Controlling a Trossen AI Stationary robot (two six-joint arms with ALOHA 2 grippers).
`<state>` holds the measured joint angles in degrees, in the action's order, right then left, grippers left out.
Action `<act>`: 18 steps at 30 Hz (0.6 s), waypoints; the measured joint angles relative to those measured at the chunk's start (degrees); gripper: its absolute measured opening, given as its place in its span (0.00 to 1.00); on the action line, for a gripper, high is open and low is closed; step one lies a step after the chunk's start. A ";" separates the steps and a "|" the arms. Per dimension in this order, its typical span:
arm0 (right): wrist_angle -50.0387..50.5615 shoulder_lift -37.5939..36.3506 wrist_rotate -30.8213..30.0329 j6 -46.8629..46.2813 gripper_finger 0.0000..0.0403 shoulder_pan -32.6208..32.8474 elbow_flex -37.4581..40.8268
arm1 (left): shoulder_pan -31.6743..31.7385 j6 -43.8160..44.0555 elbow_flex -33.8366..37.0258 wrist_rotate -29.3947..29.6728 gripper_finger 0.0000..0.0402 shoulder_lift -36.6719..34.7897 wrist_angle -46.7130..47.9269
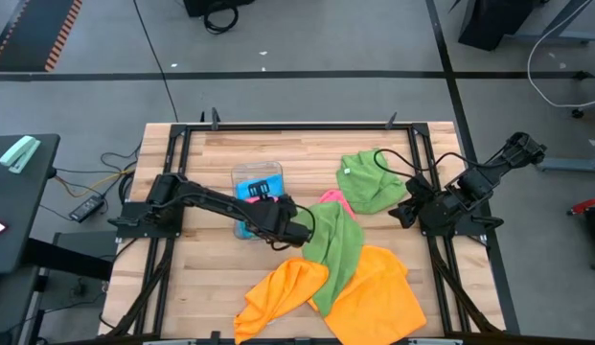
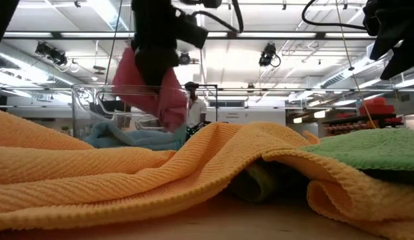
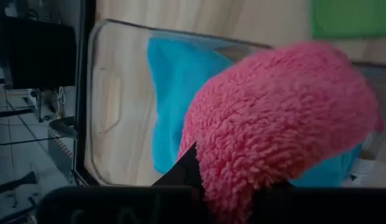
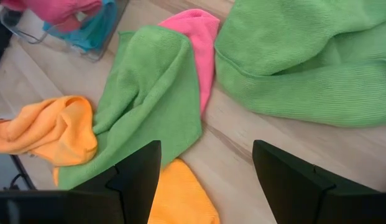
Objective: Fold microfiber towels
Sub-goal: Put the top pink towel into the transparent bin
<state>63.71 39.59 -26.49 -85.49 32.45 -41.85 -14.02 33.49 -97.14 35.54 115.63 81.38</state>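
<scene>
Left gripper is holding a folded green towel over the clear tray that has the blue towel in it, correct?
Not quite: the towel held by the left gripper is pink, not green, as the left wrist view shows. It does hang over the clear tray holding the blue towel.

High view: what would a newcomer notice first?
The bright towel heap at table centre: an orange towel at the near edge under a long green towel. The left gripper holds a folded pink towel over the clear tray, which has a blue towel in it.

Fluffy pink cloth (image 3: 286, 118), ribbed orange cloth (image 2: 127, 173), clear glossy plastic tray (image 3: 105, 106), wood table (image 1: 201, 278).
</scene>
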 joint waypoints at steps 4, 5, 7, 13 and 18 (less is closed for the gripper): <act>-0.73 0.00 0.02 0.00 0.65 -0.01 0.00 | -1.14 -1.05 4.22 -1.77 0.10 0.57 -0.43; -0.73 0.00 0.04 0.00 0.65 0.00 0.00 | -1.51 -1.65 5.21 -2.45 0.10 0.57 -0.47; -0.82 0.00 0.04 0.00 0.65 0.00 0.00 | -2.25 -3.44 6.78 -3.30 0.08 0.52 -0.45; -0.83 0.00 0.01 0.11 0.65 -0.01 0.00 | -3.63 -7.54 7.56 -3.43 0.07 0.52 -3.44; -0.82 0.00 0.01 0.15 0.65 -0.01 0.00 | -3.56 -6.85 7.56 -4.24 0.19 0.52 -4.95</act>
<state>62.89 39.59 -26.48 -85.34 32.43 -41.85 -17.58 26.63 -89.58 31.30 116.16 76.42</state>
